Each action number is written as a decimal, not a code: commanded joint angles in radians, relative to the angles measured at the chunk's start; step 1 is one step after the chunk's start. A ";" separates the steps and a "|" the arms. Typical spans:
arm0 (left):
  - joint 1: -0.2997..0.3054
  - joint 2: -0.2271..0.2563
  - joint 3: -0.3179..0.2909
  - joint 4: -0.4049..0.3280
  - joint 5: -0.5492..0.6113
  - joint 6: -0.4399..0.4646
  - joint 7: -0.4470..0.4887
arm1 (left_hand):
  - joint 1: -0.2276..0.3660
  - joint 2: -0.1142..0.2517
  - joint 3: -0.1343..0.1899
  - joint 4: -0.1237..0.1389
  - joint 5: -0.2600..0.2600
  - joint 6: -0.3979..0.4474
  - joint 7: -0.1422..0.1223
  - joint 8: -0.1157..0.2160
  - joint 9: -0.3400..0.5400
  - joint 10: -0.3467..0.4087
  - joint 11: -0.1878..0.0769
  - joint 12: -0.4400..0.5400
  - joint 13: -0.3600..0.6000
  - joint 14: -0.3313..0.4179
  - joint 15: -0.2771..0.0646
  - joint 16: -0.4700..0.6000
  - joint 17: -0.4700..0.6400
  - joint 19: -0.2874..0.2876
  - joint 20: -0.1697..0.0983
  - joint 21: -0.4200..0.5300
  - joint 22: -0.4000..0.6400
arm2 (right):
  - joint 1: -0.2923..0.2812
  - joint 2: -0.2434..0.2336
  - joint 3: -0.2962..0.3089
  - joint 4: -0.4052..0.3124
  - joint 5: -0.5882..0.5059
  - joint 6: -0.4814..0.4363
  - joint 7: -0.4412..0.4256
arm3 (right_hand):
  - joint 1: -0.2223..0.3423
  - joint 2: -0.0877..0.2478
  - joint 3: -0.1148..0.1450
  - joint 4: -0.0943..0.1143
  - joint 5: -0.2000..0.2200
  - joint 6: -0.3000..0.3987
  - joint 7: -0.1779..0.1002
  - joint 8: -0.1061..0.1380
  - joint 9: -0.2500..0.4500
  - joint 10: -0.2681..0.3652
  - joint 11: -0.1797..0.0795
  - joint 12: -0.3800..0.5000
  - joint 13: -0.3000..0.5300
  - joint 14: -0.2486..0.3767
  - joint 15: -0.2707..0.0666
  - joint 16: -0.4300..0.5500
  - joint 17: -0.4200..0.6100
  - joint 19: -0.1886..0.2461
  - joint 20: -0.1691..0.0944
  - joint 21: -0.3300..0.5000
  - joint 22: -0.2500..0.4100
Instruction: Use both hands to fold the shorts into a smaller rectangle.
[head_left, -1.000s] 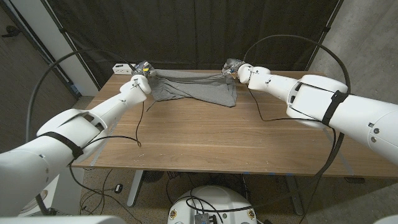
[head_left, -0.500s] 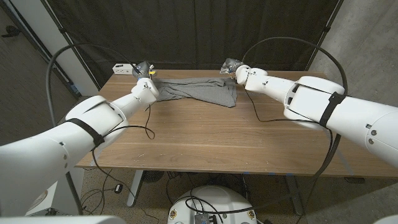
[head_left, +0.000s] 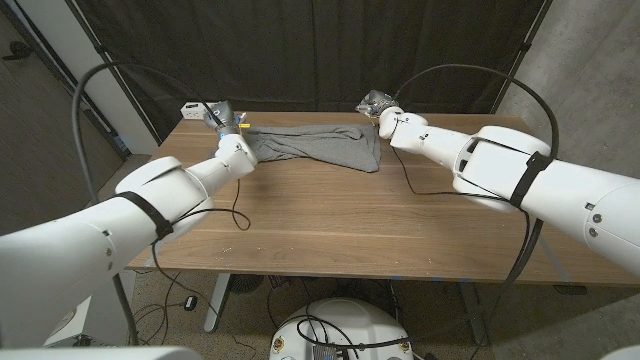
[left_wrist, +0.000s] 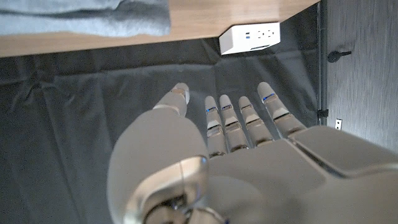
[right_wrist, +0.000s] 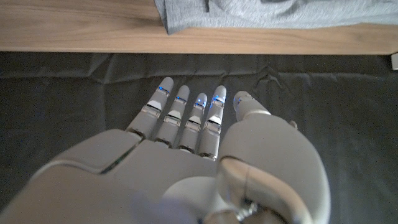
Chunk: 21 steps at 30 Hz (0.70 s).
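Shorts (head_left: 318, 146) bunched at bench (head_left: 340, 225) far edge.
Left robot hand (head_left: 221, 116) and right robot hand (head_left: 377, 103): fingers straight, slightly spread, holding nothing.

I take the shorts (head_left: 318, 146) as my landmark: they lie on the table (head_left: 340, 225) along its far edge, roughly midway across. My left hand (head_left: 222, 117) is at the shorts' left end, my right hand (head_left: 378, 103) just behind their right end. A power strip (head_left: 193, 109) sits on the table's far left corner, left of the shorts and beyond my left hand. A curtain (head_left: 300, 50) hangs behind the shorts, past the table's far edge.
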 joint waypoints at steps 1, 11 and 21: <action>0.155 0.251 -0.084 -0.526 0.001 -0.065 -0.196 | -0.097 -0.028 -0.050 0.035 -0.003 -0.071 -0.002 -0.007 -0.025 -0.035 0.018 -0.014 0.005 -0.037 0.018 -0.005 0.006 -0.061 0.024 -0.023 0.000 | -0.076 0.013 0.062 0.068 -0.040 0.204 -0.319 | -0.060 0.005 -0.003 0.025 -0.003 -0.066 -0.002 -0.022 0.003 -0.051 0.014 -0.005 0.003 -0.044 -0.031 -0.022 0.001 -0.022 0.003 -0.010 0.001; 0.206 0.323 -0.156 -0.592 -0.009 -0.214 -0.408 | -0.173 -0.068 -0.096 0.053 -0.013 -0.140 -0.016 -0.008 -0.043 -0.090 0.031 -0.027 0.005 -0.092 0.029 -0.013 0.006 -0.101 0.026 -0.042 0.000 | -0.202 -0.144 0.134 -0.213 -0.140 0.284 -0.361 | -0.102 0.008 -0.006 0.041 -0.003 -0.128 0.004 -0.031 0.004 -0.096 0.027 -0.004 0.002 -0.053 -0.020 -0.028 0.001 -0.033 0.003 -0.012 0.001; 0.229 0.362 -0.202 -0.618 -0.014 -0.323 -0.566 | -0.208 -0.108 -0.127 0.050 -0.008 -0.209 -0.035 -0.012 -0.051 -0.135 0.016 -0.030 0.005 -0.142 0.026 -0.015 0.004 -0.108 0.021 -0.049 -0.001 | -0.293 -0.288 0.203 -0.453 -0.255 0.342 -0.202 | -0.132 0.027 -0.002 0.060 -0.002 -0.118 -0.002 -0.020 0.004 -0.097 0.028 0.004 0.002 -0.069 -0.024 -0.032 0.005 -0.053 0.000 -0.018 0.001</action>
